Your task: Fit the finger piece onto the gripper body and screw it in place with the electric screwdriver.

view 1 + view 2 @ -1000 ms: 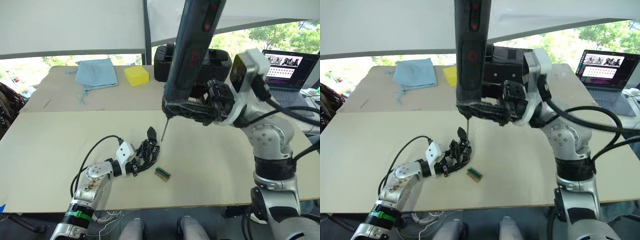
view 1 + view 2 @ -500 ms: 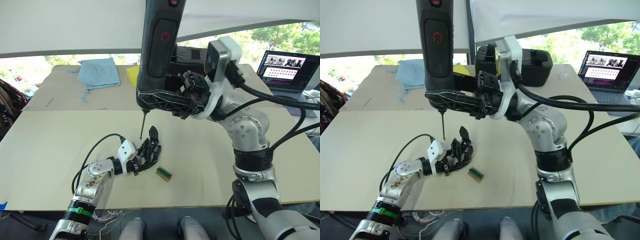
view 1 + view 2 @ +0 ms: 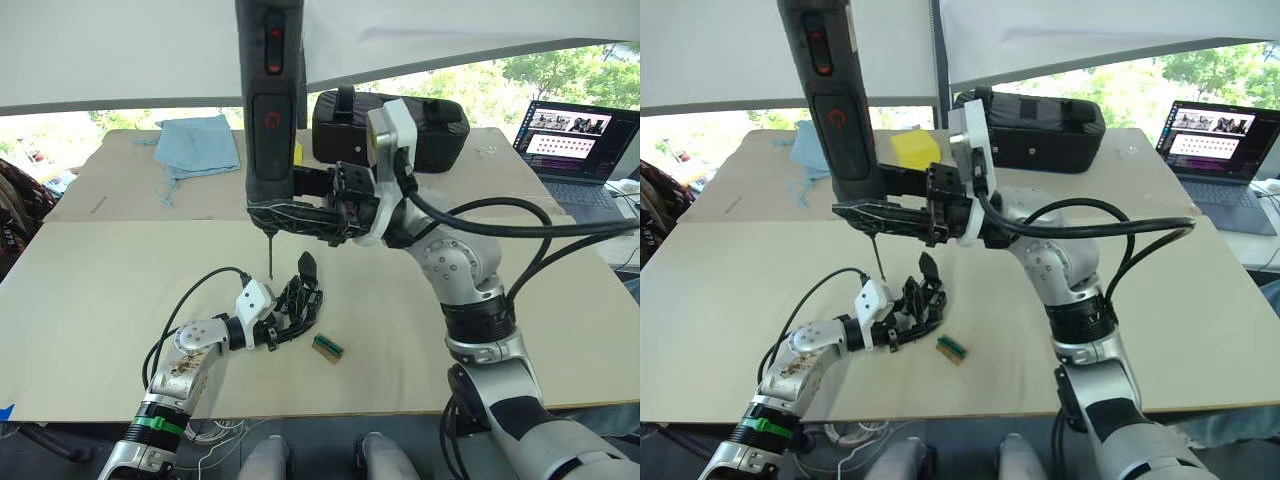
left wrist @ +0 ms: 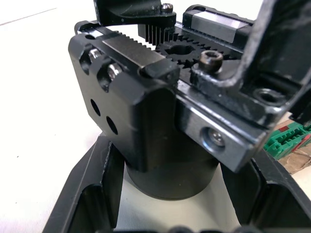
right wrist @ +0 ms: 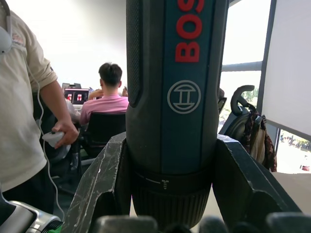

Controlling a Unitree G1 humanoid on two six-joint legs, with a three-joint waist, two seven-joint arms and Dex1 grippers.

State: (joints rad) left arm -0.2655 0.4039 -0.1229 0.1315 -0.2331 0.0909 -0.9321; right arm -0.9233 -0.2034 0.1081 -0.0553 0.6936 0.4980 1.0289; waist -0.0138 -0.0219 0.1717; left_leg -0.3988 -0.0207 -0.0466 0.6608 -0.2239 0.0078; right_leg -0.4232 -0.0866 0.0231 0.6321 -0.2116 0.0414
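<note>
The gripper body (image 3: 296, 300), a black block on a round base, rests on the table with a black pointed finger (image 3: 307, 266) rising from it. My left gripper (image 3: 288, 314) is shut on its round base (image 4: 170, 170), one finger (image 4: 90, 194) on each side. I cannot tell the finger piece apart from the body. My right gripper (image 3: 300, 213) is shut on the lower end of the electric screwdriver (image 3: 270, 100), which stands upright. Its thin bit (image 3: 269, 258) points down, just left of the gripper body and a little above the table.
A small green-and-brown block (image 3: 325, 347) lies right of the gripper body. At the table's back are a blue cloth (image 3: 198, 145), a yellow sponge (image 3: 913, 148), a black zipped bag (image 3: 400, 120) and a laptop (image 3: 575, 135). A standing person (image 5: 19, 97) and a seated person (image 5: 109, 102) are behind.
My right arm has swung the screwdriver leftward, so the bit went from the right of the gripper body's finger to its left. The left gripper and the gripper body have stayed put.
</note>
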